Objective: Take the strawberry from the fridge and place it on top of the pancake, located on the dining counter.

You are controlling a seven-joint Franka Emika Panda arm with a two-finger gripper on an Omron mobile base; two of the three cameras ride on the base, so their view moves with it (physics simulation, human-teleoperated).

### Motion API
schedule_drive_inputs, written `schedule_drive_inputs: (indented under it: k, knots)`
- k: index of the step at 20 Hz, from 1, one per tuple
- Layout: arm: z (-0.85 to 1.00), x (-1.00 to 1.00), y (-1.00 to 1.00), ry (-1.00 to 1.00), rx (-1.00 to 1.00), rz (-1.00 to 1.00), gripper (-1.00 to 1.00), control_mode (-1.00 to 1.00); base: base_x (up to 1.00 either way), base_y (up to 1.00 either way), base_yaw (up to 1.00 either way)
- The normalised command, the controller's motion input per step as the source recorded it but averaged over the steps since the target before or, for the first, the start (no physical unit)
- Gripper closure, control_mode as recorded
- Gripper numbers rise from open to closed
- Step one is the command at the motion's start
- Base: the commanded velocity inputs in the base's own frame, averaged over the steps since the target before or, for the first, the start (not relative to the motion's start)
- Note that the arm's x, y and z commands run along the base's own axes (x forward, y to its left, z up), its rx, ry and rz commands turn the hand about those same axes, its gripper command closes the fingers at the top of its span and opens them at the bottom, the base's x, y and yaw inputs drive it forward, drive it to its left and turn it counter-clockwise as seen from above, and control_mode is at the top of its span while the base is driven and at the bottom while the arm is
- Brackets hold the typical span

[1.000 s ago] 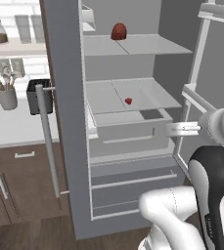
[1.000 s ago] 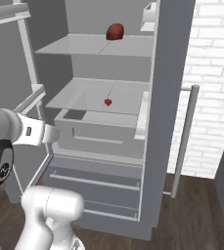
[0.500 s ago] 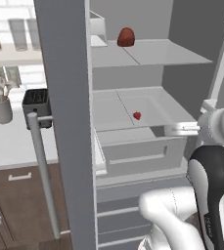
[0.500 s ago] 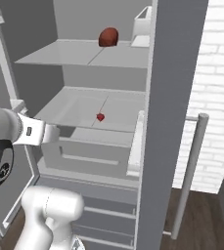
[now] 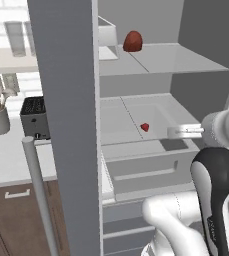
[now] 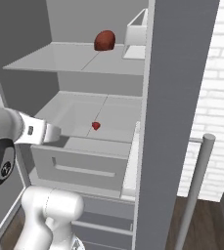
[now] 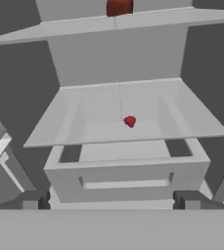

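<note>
The fridge point(image 5: 66, 100) stands open in front of me, its pale shelves bare to the room. The strawberry point(image 5: 145, 127) point(image 6: 96, 126) point(image 7: 129, 121), a tiny bright red berry, lies on the middle shelf point(image 7: 84, 117) near its centre. My gripper point(image 5: 170, 132) point(image 6: 58, 133) point(image 7: 111, 199) hovers in front of that shelf's edge, level with the berry and short of it. Its fingers point(image 7: 35, 197) are spread wide, open, with nothing between them. The pancake and the dining counter are out of view.
A dark red dome-shaped lump point(image 5: 132, 42) point(image 6: 104, 40) sits on the upper shelf, and a white bin on an open door. A grey drawer point(image 7: 125, 178) juts out under the middle shelf. Open doors with bar handles point(image 5: 38, 195) point(image 6: 196, 190) flank me. A toaster point(image 5: 34, 117) stands on the wall counter.
Both base views have closed in on the fridge, so shelves and berry look larger. The gripper stays open and has come nearer the middle shelf.
</note>
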Motion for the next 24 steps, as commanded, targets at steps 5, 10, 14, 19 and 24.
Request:
schedule_drive_inputs:
  k: [5,10,14,19,24]
  knots:
    - [-0.20,0.54,-0.12,0.00,0.00,-0.01,-1.00,-1.00,0.00,0.00,0.00]
    - [-0.10,0.60,-0.05,0.09,0.00,-0.01,-1.00,-1.00,0.00,0.00,0.00]
    - [-0.22,0.47,-0.18,0.17,0.00,0.00,-1.00,-1.00,0.00,0.00,0.00]
    - [-0.29,0.40,-0.17,0.20,0.00,0.00,-1.00,-1.00,0.00,0.00,0.00]
    - [-0.33,0.36,-0.03,0.06,-0.01,0.00,-1.00,-1.00,0.00,0.00,0.00]
